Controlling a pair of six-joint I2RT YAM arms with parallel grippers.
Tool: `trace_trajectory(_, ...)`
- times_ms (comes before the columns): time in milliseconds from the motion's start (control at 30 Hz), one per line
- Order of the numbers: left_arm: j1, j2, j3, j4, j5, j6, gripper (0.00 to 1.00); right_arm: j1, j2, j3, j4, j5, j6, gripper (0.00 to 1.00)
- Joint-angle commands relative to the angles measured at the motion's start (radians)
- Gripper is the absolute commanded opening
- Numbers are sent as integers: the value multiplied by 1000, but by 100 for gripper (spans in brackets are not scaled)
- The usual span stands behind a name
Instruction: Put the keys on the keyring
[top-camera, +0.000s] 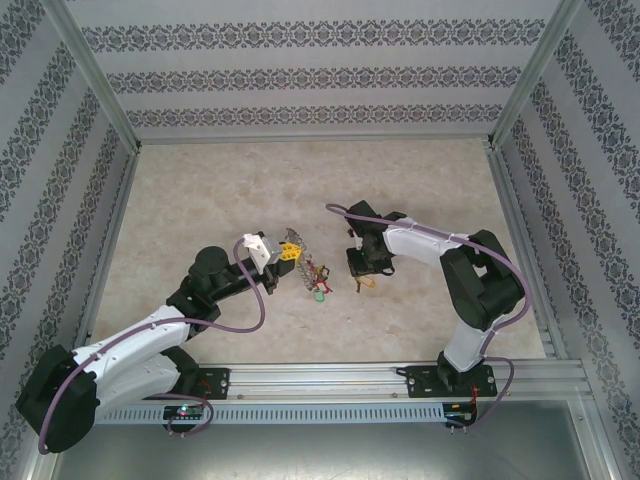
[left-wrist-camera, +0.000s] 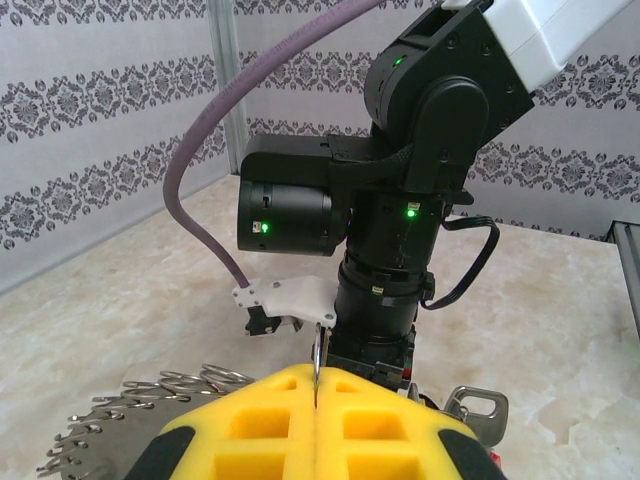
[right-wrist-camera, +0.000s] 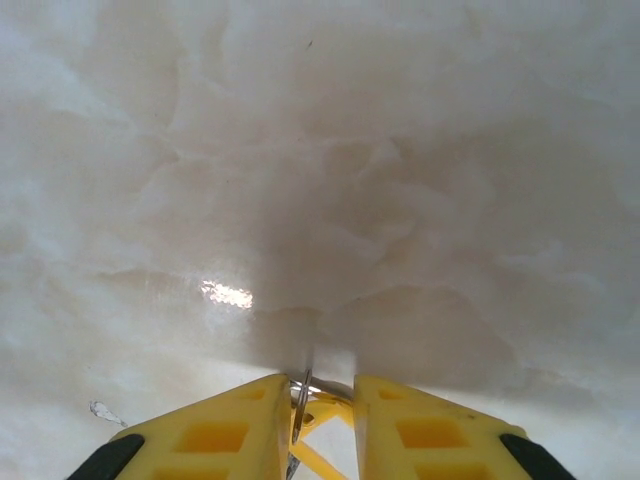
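Note:
My left gripper (top-camera: 287, 254) (left-wrist-camera: 316, 372) is shut on a thin metal loop of the keyring (top-camera: 291, 238), holding it edge-on between the yellow fingers. The keyring's grey hoop with its fringe of small rings (left-wrist-camera: 130, 420) shows low on the left in the left wrist view. Keys with red and green tags hang from it on the right. My right gripper (top-camera: 362, 272) (right-wrist-camera: 322, 385) points down at the table, its jaws apart. A key with a yellow tag (right-wrist-camera: 312, 415) sits in the gap against the left finger, and the right finger stands off it.
The right arm's wrist (left-wrist-camera: 400, 200) stands close in front of the left gripper. A silver key (left-wrist-camera: 478, 405) lies at the lower right in the left wrist view. Patterned walls and metal rails (top-camera: 320, 375) bound the marble table (top-camera: 300, 180).

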Motion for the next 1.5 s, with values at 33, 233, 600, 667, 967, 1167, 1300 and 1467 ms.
trace_trajectory(33,8,0,41,31,19,22,0,-16,2,43,-17,24,23,26)
trace_trajectory(233,7,0,41,27,15,25,0,-13,26,54,-16,9,20,20)
trace_trajectory(600,8,4,46,22,16,32,0,-12,52,58,-31,10,22,17)
trace_trajectory(667,7,5,47,22,16,32,0,-11,51,54,-28,7,20,15)
trace_trajectory(967,9,10,50,24,20,32,0,-5,62,56,-42,-4,18,19)
trace_trajectory(1167,8,11,50,23,22,30,0,2,55,52,-45,8,19,16)
trace_trajectory(1300,7,11,51,22,25,29,0,2,58,52,-47,6,16,14)
trace_trajectory(1467,9,8,51,21,25,27,0,2,64,53,-45,-10,19,15)
